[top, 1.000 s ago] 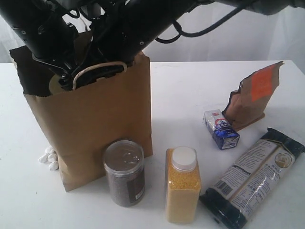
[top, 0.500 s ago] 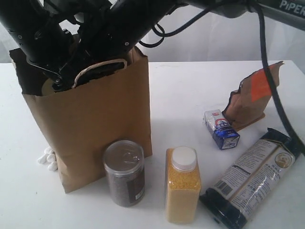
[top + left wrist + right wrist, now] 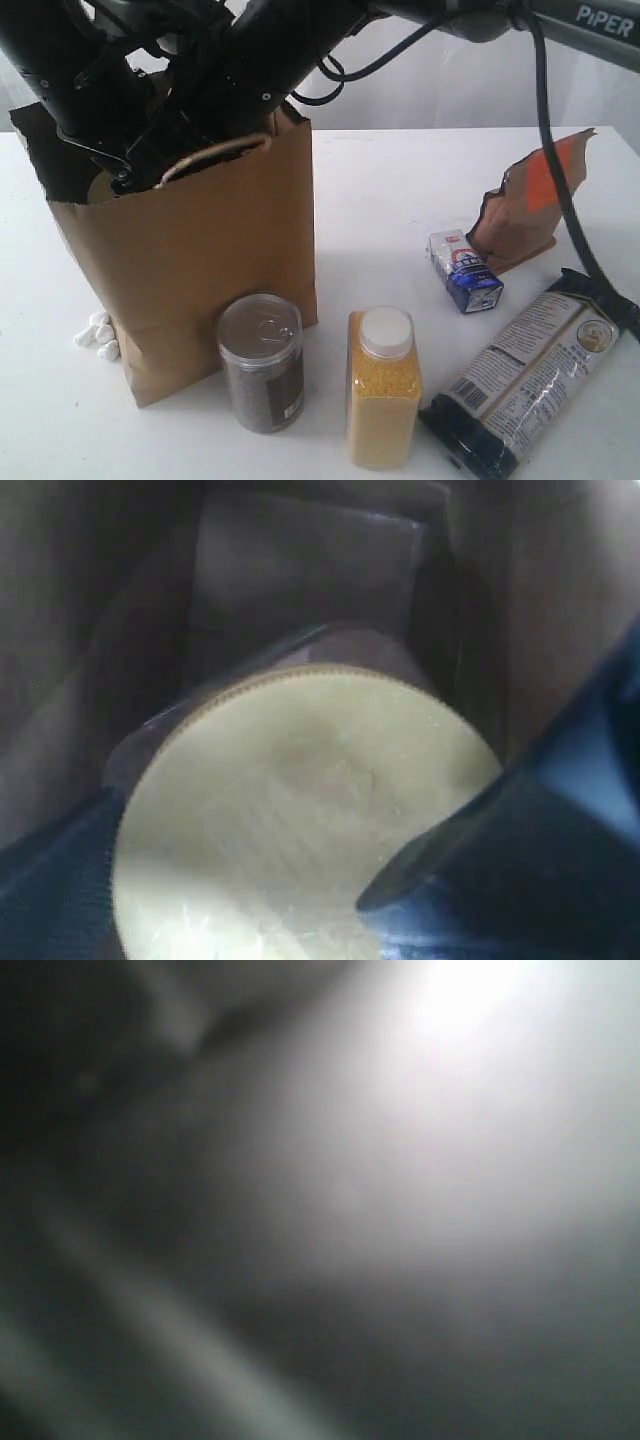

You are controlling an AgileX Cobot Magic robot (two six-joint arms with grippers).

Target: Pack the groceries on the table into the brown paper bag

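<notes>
The tall brown paper bag (image 3: 200, 250) stands at the left of the white table (image 3: 400, 180). Both black arms reach into its mouth. Inside it, the jar's pale gold lid (image 3: 290, 810) fills the left wrist view. My left gripper (image 3: 230, 880) is open, with a dark finger (image 3: 520, 860) on either side of the lid. The right arm (image 3: 270, 60) crosses over to the bag's rim by the paper handle (image 3: 210, 150). Its gripper is shut, its tips are hidden, and its wrist view is a grey blur. On the table stand the silver-topped can (image 3: 261, 362), yellow-grain bottle (image 3: 383, 402), blue-white carton (image 3: 464, 270), brown pouch (image 3: 528, 205) and dark-blue packet (image 3: 530, 370).
Small white lumps (image 3: 98, 333) lie against the bag's lower left corner. The can stands just in front of the bag. A black cable (image 3: 560, 170) from the right arm hangs in front of the pouch and the packet.
The bag's top has shifted a little to the left and its handle has been pulled flatter. The right arm has moved, so its cable now hangs over the right side.
</notes>
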